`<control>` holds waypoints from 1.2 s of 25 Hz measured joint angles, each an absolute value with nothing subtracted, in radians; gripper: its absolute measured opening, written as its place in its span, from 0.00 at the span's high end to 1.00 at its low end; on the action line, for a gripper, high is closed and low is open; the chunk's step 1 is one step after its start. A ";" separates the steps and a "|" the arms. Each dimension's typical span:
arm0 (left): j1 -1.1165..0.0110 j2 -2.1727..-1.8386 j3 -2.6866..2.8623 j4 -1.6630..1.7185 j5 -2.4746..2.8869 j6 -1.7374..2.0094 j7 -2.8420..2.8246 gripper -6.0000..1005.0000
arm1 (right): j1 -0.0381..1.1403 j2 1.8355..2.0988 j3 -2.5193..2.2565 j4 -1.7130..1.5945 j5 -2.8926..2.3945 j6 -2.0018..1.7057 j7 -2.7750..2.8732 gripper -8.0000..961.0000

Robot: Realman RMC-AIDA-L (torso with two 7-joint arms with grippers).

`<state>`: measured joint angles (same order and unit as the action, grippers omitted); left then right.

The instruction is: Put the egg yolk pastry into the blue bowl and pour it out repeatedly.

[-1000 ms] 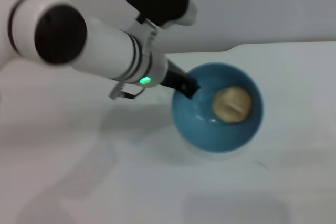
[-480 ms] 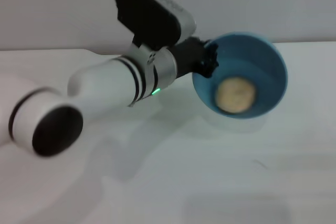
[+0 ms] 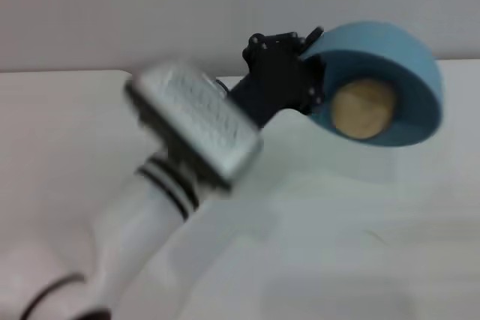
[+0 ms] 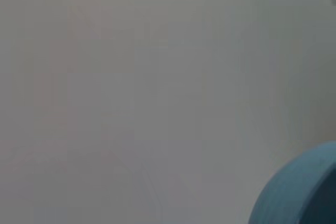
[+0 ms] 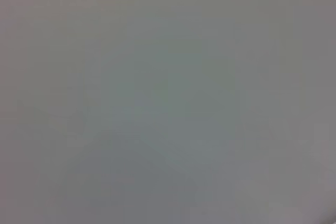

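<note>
Above the white surface (image 3: 390,260), left arm reaches up and across from the lower left of the head view, its wrist rolled so the grey camera block faces the viewer. Left hand (image 3: 304,84), black, is clamped onto the near-left rim of the blue bowl (image 3: 409,58) and holds it lifted clear of the surface. Bowl tipped steeply on its side, opening facing the head camera and slightly down. Glossy light-blue outside, darker blue inside. Egg yolk pastry (image 3: 363,108) sits inside the bowl against the lower inner wall: round, tan-beige, matte. Left wrist view catches only a curved edge of the bowl (image 4: 299,190) against pale background. Right hand not visible; right wrist view shows plain grey.
</note>
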<state>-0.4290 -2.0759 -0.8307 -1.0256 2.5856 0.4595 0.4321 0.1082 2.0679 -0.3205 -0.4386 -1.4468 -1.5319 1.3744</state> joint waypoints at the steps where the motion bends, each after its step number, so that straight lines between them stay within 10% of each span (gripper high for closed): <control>1: -0.411 -2.077 -0.749 -0.974 2.571 0.686 0.498 0.99 | 0.108 2.068 -0.317 -0.439 -1.447 -1.532 1.374 0.53; 30: -0.443 -2.068 -0.731 -0.985 2.197 0.916 0.777 0.98 | 0.148 2.066 -0.352 -0.425 -1.482 -1.528 1.375 0.53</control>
<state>-0.4431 -2.0679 -0.7309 -0.9854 2.1972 0.9161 0.7770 0.1481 2.0662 -0.3519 -0.4249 -1.4818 -1.5285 1.3751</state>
